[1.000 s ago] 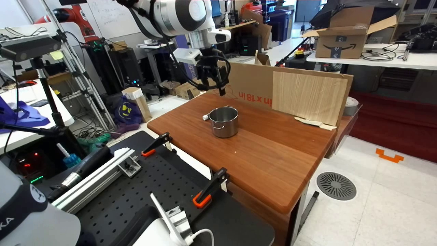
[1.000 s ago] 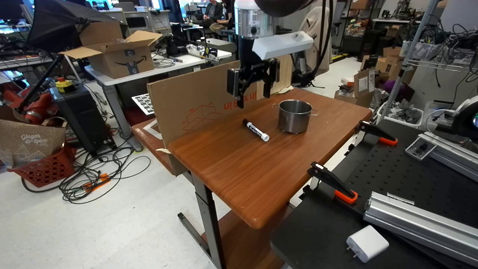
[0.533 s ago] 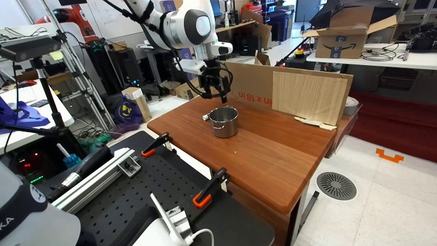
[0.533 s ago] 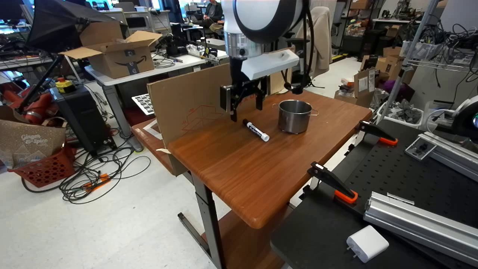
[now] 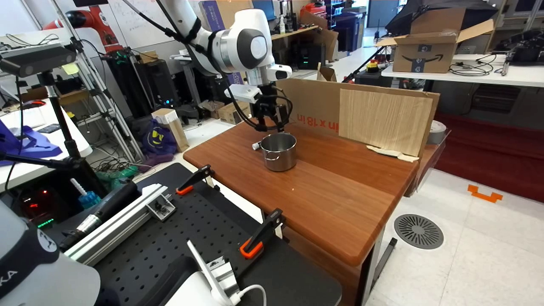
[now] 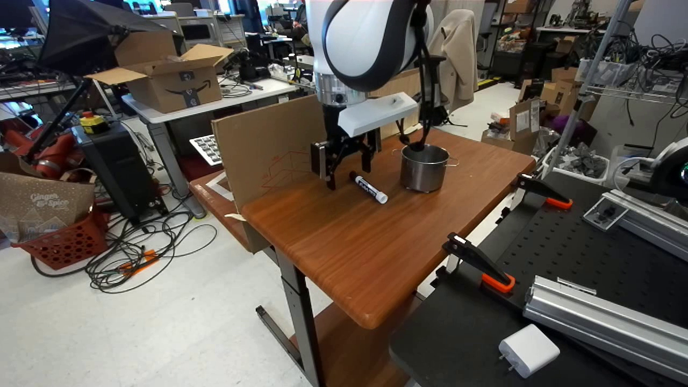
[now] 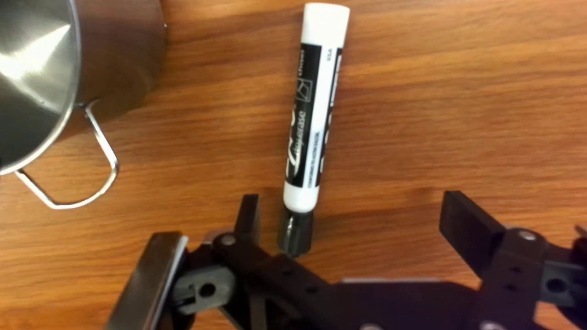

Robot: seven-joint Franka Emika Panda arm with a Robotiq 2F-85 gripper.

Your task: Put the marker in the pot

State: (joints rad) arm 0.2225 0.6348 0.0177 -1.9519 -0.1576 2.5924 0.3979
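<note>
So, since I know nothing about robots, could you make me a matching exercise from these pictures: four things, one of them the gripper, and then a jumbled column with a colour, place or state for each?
Things
1. Dry-erase marker
2. Metal pot
3. Gripper
4. Amazon box

Colour, place or state
A. Shiny silver, standing upright
B. Brown, resting on a white table
C. Lying on its side, white at one end and black at the other
D. Open, holding nothing

Right pairs: 1-C, 2-A, 3-D, 4-B
</note>
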